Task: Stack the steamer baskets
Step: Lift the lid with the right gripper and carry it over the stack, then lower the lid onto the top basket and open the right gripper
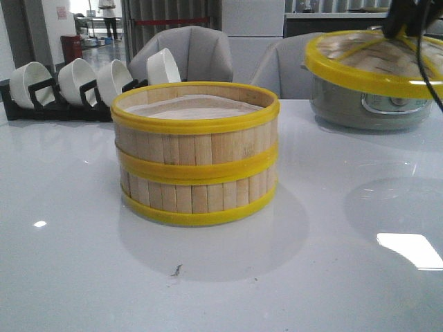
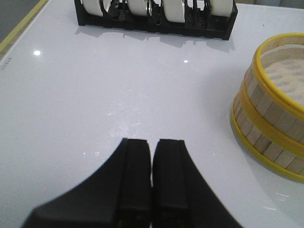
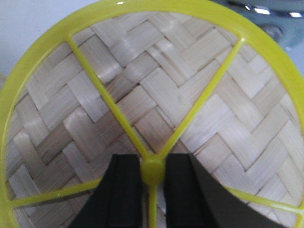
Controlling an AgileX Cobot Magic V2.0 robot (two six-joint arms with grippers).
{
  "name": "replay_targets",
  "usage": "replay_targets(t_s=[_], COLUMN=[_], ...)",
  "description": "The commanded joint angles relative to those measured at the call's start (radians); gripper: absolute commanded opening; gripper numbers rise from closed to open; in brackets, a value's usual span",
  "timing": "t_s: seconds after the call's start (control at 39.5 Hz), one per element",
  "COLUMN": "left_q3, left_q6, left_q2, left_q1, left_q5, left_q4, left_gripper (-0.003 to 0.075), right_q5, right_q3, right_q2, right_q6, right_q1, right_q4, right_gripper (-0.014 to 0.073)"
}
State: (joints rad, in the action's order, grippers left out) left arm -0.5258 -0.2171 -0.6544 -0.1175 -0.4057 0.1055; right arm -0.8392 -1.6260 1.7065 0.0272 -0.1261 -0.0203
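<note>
Bamboo slats and bright yellow bands make up the two steamer baskets (image 1: 196, 153), which already sit one on top of the other in the middle of the white desk (image 1: 76, 270). The upper basket lines up closely with the lower one, and a pale liner (image 1: 195, 108) shows inside its rim. The stack stands upright.

Behind the stack and to its left, a black rack (image 1: 41, 104) holds a row of white bowls (image 1: 77, 79) tipped on edge. Behind the stack and to its right stands a grey electric pot (image 1: 370, 104). In front of that pot, the woven bamboo lid (image 1: 374, 61) with its yellow rim hangs tilted in the air, well apart from the stack and higher than its top band.

The right tool (image 3: 153, 172) is clamped on the small yellow knob (image 3: 153, 171) at the centre of the lid, one black finger on either side of it; yellow spokes run out from the knob across the herringbone weave to the rim.

The left tool (image 2: 152, 164) has its two black fingers pressed together with nothing between them. It hovers over bare desk beside the stack, apart from it, with the rack of bowls further off beyond.
</note>
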Motion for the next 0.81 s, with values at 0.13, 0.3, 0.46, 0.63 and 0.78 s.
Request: replay_targets(t_s=[0.13,0.3,0.46,0.63,0.78], left_q3=[-0.028,-0.028,-0.028,-0.028,-0.028], left_q6=[-0.013,-0.013,-0.013,-0.013,-0.013], left_q2=[0.005,0.005,0.005,0.005,0.005], left_q1=[-0.008,-0.008,-0.008,-0.008,-0.008], left_q5=[0.078,0.078,0.078,0.078,0.078], left_q4=[0.003,0.003,0.003,0.003,0.003], left_gripper=[0.0083,0.0083,0.0083,0.0083,0.0083], right_q5=[-0.029,-0.097,-0.166,-0.227,-0.226], right_q3=[-0.224,-0.386,-0.530,-0.629,-0.634], right_q2=[0.001,0.115,0.229,0.318,0.341], right_q6=[-0.003,-0.003,-0.003,-0.003,-0.003], right_q1=[-0.183,-0.316,-0.386,-0.421,-0.429], right_q4=[-0.005,-0.005,-0.006,-0.006,-0.006], right_gripper=[0.0048,0.0048,0.0048,0.0048,0.0048])
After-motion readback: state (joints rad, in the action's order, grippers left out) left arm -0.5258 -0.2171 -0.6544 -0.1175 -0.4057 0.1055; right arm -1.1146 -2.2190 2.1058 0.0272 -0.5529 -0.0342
